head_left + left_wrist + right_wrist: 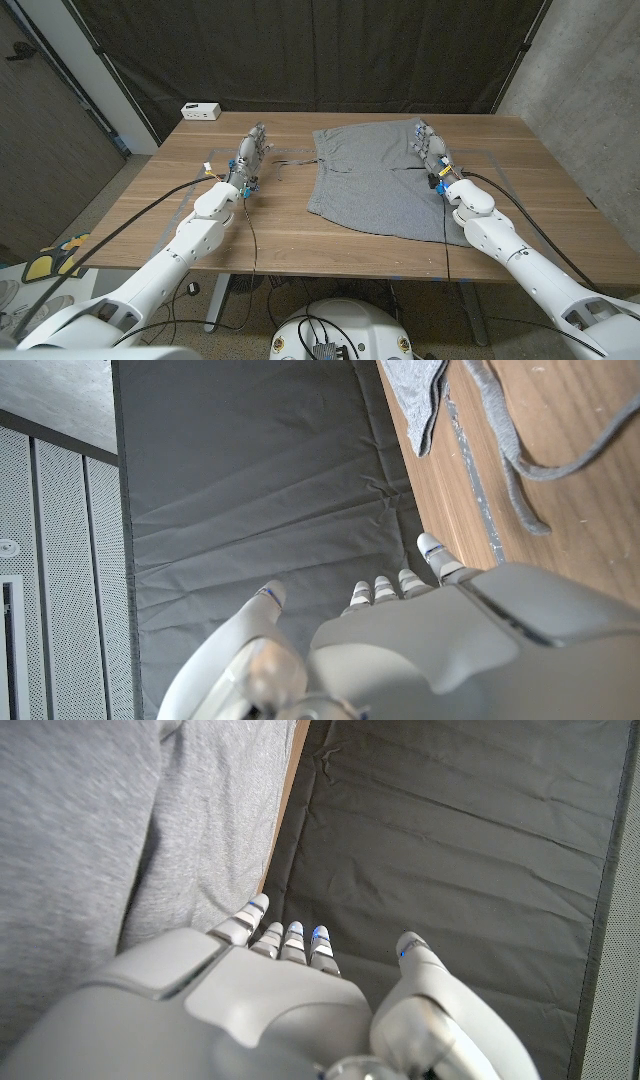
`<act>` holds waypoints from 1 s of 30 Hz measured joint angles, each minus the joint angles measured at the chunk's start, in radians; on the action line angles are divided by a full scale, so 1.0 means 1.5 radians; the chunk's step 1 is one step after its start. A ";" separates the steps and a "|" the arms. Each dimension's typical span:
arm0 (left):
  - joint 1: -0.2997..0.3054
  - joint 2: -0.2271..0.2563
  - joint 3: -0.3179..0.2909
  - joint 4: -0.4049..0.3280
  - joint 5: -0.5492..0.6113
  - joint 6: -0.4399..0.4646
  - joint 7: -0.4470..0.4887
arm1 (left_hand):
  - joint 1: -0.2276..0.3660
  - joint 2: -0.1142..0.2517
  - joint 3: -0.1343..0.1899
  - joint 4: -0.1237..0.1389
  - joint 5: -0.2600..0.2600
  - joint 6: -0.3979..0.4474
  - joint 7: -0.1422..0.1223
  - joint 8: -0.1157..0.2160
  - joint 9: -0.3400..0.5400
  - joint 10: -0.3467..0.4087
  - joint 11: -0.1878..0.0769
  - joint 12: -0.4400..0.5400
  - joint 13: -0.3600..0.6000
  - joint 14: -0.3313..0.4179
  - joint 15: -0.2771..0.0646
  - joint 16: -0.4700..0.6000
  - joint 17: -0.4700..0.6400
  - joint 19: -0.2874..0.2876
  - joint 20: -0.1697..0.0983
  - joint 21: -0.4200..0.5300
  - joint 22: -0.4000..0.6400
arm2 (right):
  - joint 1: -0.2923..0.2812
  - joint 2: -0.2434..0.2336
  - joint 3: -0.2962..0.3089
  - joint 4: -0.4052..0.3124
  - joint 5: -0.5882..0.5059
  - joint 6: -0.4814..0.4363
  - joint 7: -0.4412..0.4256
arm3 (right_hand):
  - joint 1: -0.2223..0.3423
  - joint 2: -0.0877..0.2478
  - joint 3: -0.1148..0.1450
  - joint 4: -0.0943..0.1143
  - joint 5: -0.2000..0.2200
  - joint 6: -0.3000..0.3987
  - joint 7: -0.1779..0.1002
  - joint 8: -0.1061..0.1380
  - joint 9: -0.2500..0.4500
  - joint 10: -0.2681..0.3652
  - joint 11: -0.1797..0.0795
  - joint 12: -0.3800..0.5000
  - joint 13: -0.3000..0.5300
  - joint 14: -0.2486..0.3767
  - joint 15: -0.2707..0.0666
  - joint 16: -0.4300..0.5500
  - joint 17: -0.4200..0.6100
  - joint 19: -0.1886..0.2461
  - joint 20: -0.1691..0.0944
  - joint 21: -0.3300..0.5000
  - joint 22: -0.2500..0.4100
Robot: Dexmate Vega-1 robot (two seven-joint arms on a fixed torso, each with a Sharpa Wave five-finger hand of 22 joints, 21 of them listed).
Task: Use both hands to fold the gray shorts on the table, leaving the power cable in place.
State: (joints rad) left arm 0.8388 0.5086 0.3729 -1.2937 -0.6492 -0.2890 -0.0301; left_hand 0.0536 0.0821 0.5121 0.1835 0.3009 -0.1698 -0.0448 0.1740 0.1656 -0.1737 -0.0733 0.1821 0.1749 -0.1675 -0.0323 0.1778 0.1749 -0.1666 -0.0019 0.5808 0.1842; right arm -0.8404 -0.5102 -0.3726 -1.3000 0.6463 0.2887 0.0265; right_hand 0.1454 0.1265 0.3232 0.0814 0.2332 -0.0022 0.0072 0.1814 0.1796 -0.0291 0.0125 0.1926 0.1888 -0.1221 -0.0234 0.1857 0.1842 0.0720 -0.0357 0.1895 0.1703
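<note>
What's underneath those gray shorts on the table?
The gray shorts lie spread on the wooden table. Bare wood shows all around them. Whether anything lies beneath the fabric is hidden.

Small white rectangular box (201, 111), far table corner: markings too small to read. Gray fabric shorts (375, 180): right edge partly hidden beneath right hand (432, 148), contact apparently uncertain.

A small white box (201, 111) sits at the wooden table's (330, 255) far left corner.
</note>
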 measured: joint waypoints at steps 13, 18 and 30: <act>0.000 0.010 0.014 -0.012 0.060 -0.020 0.042 | 0.063 0.016 0.004 -0.084 -0.032 -0.003 -0.016 0.017 0.003 0.001 0.028 0.031 0.000 -0.004 0.029 0.007 -0.005 -0.004 0.033 0.002 -0.005 | -0.016 -0.030 -0.004 -0.043 -0.053 -0.011 -0.046 | 0.079 -0.020 0.023 -0.070 -0.008 0.019 0.001 0.010 0.000 0.030 0.015 0.007 0.000 0.044 0.051 0.010 -0.002 0.034 0.045 0.005 0.000; 0.002 0.025 0.025 -0.034 0.103 -0.029 0.073 | 0.096 0.008 0.007 -0.121 -0.054 0.005 -0.018 0.017 0.003 0.001 0.045 0.034 0.003 -0.003 0.052 0.010 -0.005 -0.004 0.060 -0.003 -0.004 | -0.023 -0.044 -0.005 -0.062 -0.091 -0.026 -0.079 | 0.090 -0.021 0.030 -0.084 -0.013 0.024 -0.002 0.012 0.000 0.034 0.019 0.009 0.000 0.053 0.055 0.010 -0.002 0.041 0.051 0.005 0.000; 0.014 0.073 0.047 -0.109 0.330 -0.020 0.191 | 0.113 0.006 0.009 -0.144 -0.068 0.028 -0.018 0.017 0.003 0.001 0.059 0.034 0.003 -0.005 0.060 0.010 -0.005 -0.003 0.090 -0.005 -0.003 | -0.069 -0.117 -0.002 -0.177 -0.175 -0.080 -0.150 | 0.110 -0.020 0.035 -0.099 -0.018 0.031 -0.010 0.012 0.000 0.046 0.024 0.010 0.000 0.064 0.058 0.010 -0.002 0.042 0.057 0.005 0.000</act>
State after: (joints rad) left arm 0.8605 0.6178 0.4438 -1.4579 -0.1538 -0.3192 0.2559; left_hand 0.2233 0.0910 0.5256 -0.0320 0.1994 -0.1272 -0.0712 0.2002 0.1701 -0.1715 0.0147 0.2335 0.1797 -0.1743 0.0576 0.1927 0.1675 -0.1715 0.1326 0.5728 0.1794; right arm -0.9445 -0.6859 -0.3751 -1.5658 0.3835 0.1680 -0.1985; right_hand 0.3099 0.0964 0.3757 -0.0676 0.2060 0.0449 -0.0073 0.2000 0.1795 0.0396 0.0483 0.2079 0.1885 -0.0264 0.0644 0.2011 0.1813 0.1356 0.0505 0.1973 0.1701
